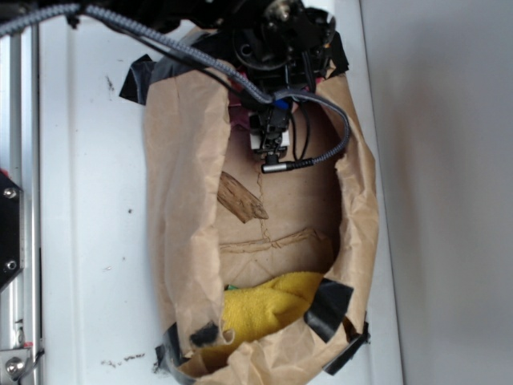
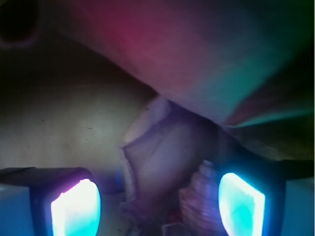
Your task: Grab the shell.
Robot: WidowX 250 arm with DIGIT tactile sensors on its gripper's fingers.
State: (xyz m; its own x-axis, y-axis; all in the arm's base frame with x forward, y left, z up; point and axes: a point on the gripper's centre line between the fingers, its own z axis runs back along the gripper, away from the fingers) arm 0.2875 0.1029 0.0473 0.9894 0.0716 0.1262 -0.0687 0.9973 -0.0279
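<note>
I hold the gripper [image 2: 158, 204] low at the far end of the paper bag [image 1: 180, 200], jaws apart and empty, the shell [image 2: 199, 196] by the right pad: rigid, light, smooth-tipped, best pinched across its ribbed spire.

Arm comes in from 12 o'clock in the exterior view, black wrist hardware bunched at the top with a braided cable looping off toward 3. The claw [image 1: 270, 144] points down toward 6. Wrist cam shows both fingers [image 2: 76, 209] glowing and spread wide apart, so it's not clamped.
</note>
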